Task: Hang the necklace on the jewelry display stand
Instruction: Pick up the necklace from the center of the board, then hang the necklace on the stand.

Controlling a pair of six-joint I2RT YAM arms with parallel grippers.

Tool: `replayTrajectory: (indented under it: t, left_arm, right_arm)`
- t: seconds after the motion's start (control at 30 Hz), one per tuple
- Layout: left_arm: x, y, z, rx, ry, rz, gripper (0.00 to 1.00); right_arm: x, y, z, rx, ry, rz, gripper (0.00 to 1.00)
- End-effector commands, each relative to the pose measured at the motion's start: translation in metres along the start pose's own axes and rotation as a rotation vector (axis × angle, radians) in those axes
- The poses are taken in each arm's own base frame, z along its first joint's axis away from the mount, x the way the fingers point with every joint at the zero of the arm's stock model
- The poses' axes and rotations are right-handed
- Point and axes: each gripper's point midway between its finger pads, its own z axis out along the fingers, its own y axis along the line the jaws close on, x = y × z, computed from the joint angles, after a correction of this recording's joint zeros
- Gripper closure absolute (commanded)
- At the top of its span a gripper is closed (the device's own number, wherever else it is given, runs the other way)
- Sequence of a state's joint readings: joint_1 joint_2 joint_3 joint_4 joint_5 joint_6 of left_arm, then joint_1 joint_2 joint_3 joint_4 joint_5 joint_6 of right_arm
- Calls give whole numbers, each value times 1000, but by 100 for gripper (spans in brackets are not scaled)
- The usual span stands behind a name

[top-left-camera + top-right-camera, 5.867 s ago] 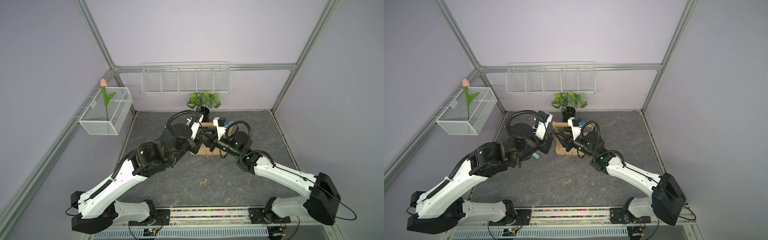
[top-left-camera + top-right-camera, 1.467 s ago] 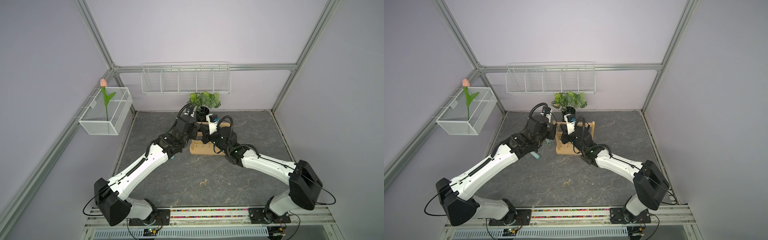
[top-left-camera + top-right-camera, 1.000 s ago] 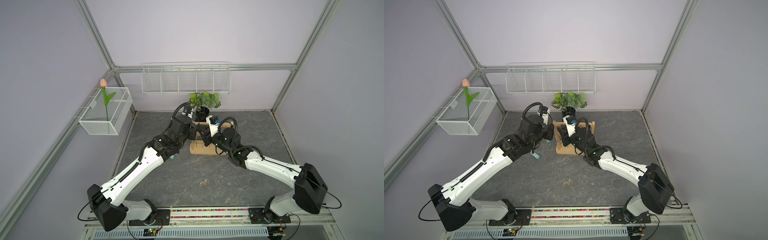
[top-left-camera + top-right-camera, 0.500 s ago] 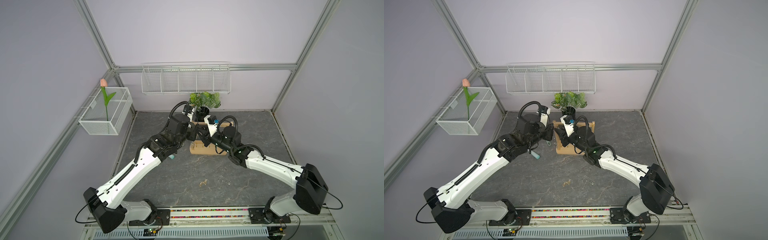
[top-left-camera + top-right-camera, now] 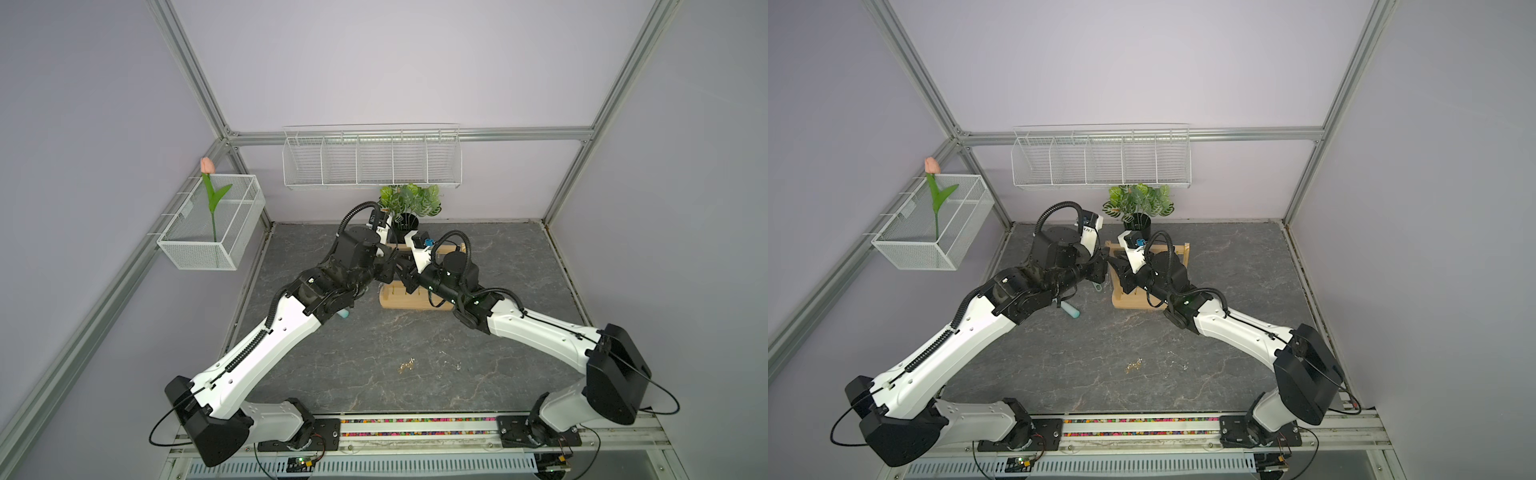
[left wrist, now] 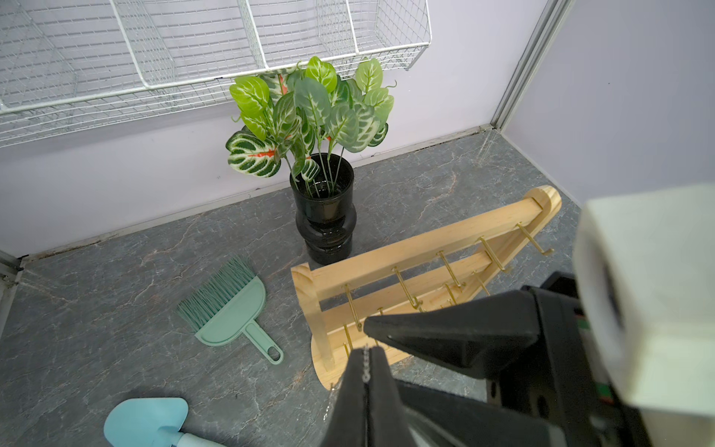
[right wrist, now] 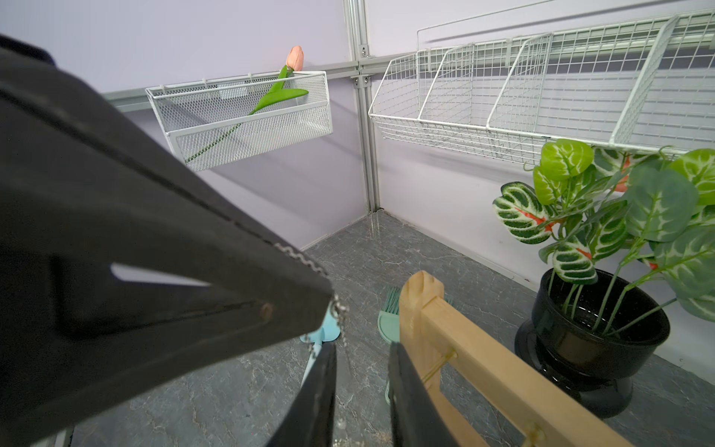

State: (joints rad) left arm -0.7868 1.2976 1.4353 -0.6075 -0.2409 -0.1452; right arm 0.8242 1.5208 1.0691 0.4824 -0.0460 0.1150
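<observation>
The necklace (image 6: 365, 365), a thin silver chain, is held in the air just beside the end post of the wooden stand (image 6: 425, 247), at the end that is nearer to the brush. It is pinched by the left gripper (image 6: 365, 350), whose jaws are pressed together on the chain. In the right wrist view a short loose piece is seen hanging down from the tip of this gripper.

The right gripper (image 7: 360, 348) is placed just under that tip, with its jaws spread a little. The loose chain hangs toward the gap between them, but it is too thin and blurred there, so it cannot be told if it is touched.

The stand is set upright on the grey table (image 5: 374, 353), and its rows of gold hooks are turned toward the two grippers. Just behind it a black vase (image 6: 323, 216) with green leaves is placed. A green brush (image 6: 228, 309) is laid flat beside the stand, and a blue scoop (image 6: 143, 420) lies near the brush. A small gold thing (image 5: 406, 365) is seen on the table, well apart from the stand.
</observation>
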Motion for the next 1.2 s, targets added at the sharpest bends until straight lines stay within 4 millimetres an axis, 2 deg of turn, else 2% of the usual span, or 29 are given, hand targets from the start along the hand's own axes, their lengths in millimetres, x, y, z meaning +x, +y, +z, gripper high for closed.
replayTrajectory:
  t: [0.0, 0.3, 0.47, 0.6, 0.67, 0.93, 1.17]
  left_arm:
    - [-17, -3, -17, 20, -45, -4, 100]
    - [-20, -4, -21, 24, -56, -8, 100]
    - [-22, -2, -25, 20, -66, -12, 100]
    - [-24, 1, -30, 10, -81, -18, 100]
    - [-24, 1, -30, 7, -79, -14, 100]
    - [-14, 3, -19, -15, -50, -4, 100]
    - [-7, 6, -5, -49, -25, 17, 100]
  right_arm:
    - [-12, -3, 4, 5, -29, -14, 73]
    - [-9, 0, 8, -13, -22, -11, 71]
    - [-7, -5, 6, 14, -22, -3, 85]
    - [-7, -9, 3, 34, -32, -1, 93]
    - [-10, -9, 1, 37, -47, 3, 93]
    - [-30, -9, -13, 56, -88, -9, 93]
    - [-28, -15, -13, 85, -79, -20, 93]
